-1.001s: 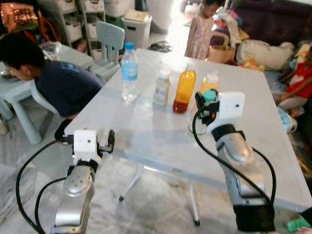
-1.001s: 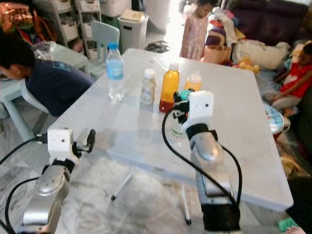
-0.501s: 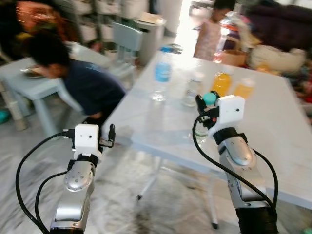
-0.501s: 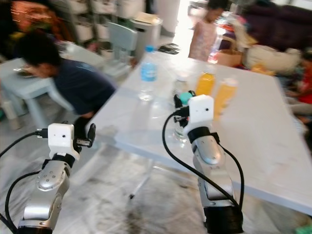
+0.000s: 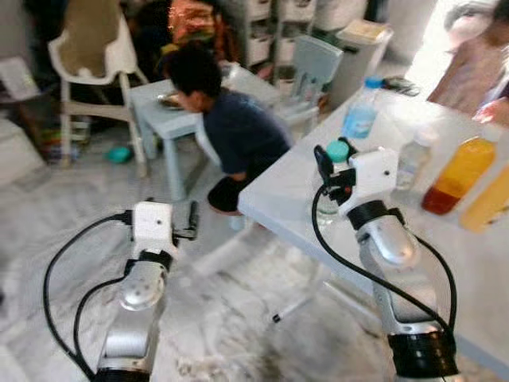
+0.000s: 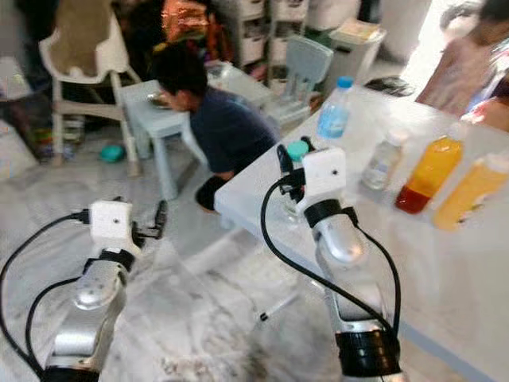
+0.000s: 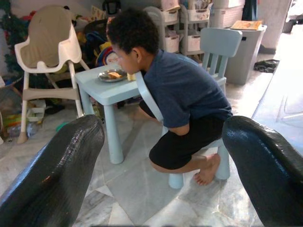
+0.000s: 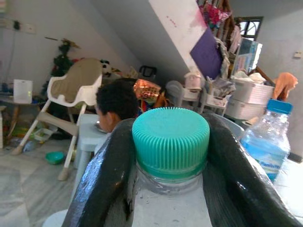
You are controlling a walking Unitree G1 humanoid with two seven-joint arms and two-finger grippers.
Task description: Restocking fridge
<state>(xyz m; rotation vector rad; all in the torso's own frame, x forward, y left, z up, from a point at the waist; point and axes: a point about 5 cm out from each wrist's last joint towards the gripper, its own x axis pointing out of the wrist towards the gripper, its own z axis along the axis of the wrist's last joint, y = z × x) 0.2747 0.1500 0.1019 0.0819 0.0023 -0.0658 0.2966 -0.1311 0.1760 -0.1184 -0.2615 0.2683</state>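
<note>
Teal-capped and clear, a small bottle [image 8: 170, 156] is sitting clamped between the two black fingers [image 8: 102, 179] of the right gripper [image 5: 330, 163], raised beside the near corner of the white table [image 5: 286, 199] as the humanoid is facing out toward the marble floor [image 5: 48, 239]. The fingers are closing on the bottle just under its ribbed cap, as the wrist view shows, with the body hanging below the grip. The left gripper [image 5: 191, 220] is held out level over the floor at about table height, its fingers spread wide and holding nothing.

Left on the table are a blue-capped water bottle [image 5: 359, 111], a small clear bottle [image 6: 383, 159] and two orange drinks [image 6: 429, 171], one taller and one [image 6: 471, 191] at the frame's edge. A person in a dark shirt [image 5: 238, 131] is sitting at a pale blue child's table [image 5: 171, 119], just beside the white table's corner, with a high chair [image 5: 83, 56] beyond.

No fridge is in sight, so the carry looks barely begun. Doing it well seems to mean keeping the bottle upright and the squeeze steady, since a hold near the neck could let the body swing. A wide berth around the sitting person and the table corner would be prudent, with the free arm kept tucked in.
</note>
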